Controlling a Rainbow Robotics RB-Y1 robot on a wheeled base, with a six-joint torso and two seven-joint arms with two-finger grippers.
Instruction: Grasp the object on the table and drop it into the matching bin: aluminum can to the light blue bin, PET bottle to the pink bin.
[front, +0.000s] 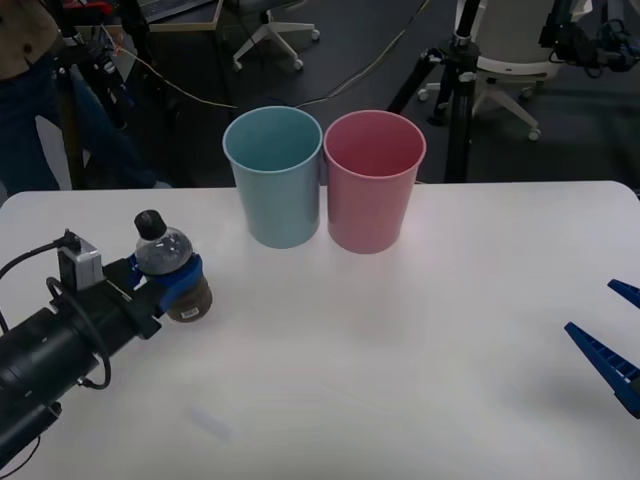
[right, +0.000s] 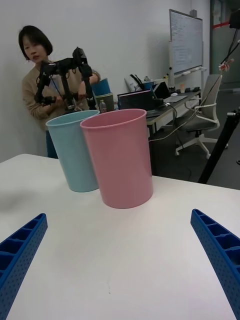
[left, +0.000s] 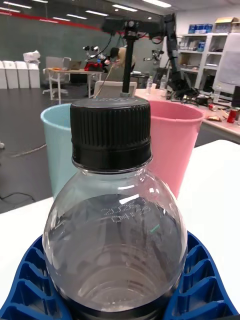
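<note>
Left hand (front: 178, 285) grips the bottle (front: 170, 265) upright at the worktop's (front: 400, 350) left; right hand (front: 618, 340) waits open.

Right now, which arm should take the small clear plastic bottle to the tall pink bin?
Left. Its end effector already grips the small clear plastic bottle; the right end effector sits open by the table edge.

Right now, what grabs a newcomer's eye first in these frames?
First, the left gripper at the table's near left, its blue fingers closed around a small PET bottle with a black cap, standing upright. Next, the two tall bins side by side at the far middle: the light blue bin to the left, the pink bin to the right. The right gripper waits open at the table's right edge.
</note>
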